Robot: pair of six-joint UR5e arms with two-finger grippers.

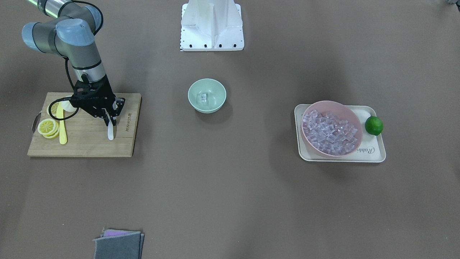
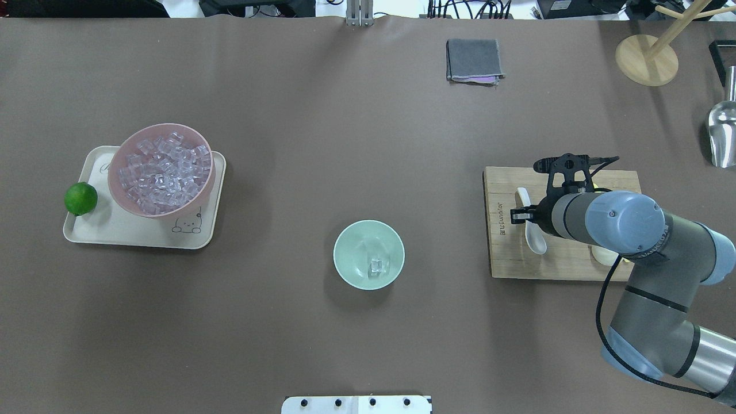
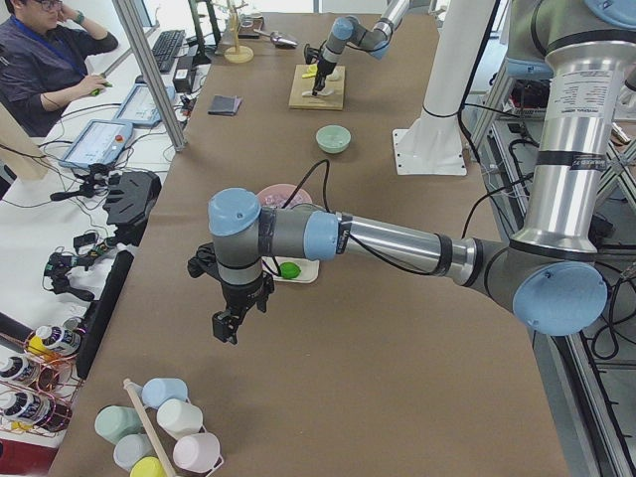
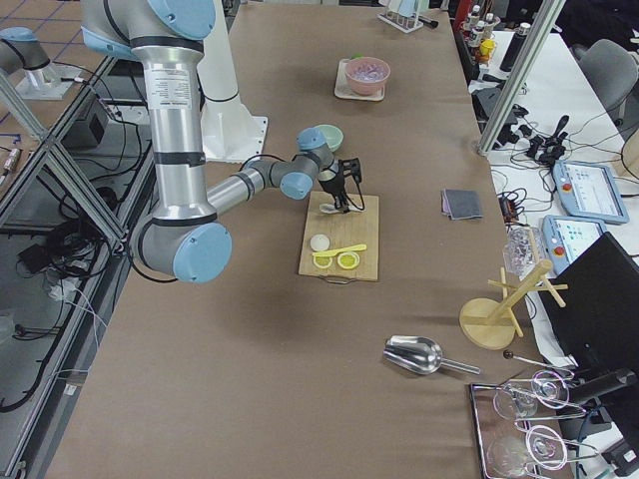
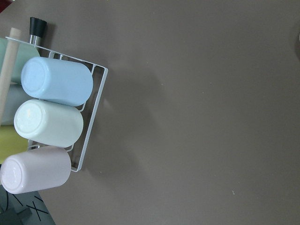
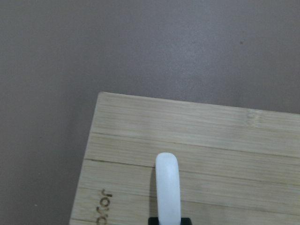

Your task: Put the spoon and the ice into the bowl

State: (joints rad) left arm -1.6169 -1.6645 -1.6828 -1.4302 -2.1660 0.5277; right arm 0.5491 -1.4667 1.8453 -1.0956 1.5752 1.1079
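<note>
The right gripper is down on the wooden cutting board, its fingers clamped across the middle of the white spoon. The spoon sits in the strip of board nearest the green bowl, just beside the printed mark along that edge; whether it rests on the wood or is slightly raised cannot be told. From that edge to the bowl there is only bare brown table. One ice cube lies in the bottom of the bowl. On the far half of the board, behind the gripper, are a yellow knife and lemon slices, well apart from the spoon. Past the bowl, well clear on the other side, a tray carries a pink bowl heaped with clear cubes and a lime. A folded grey cloth lies near the operators' edge. The left gripper hangs over the table's end near a rack of cups; its fingers stand wide open
</note>
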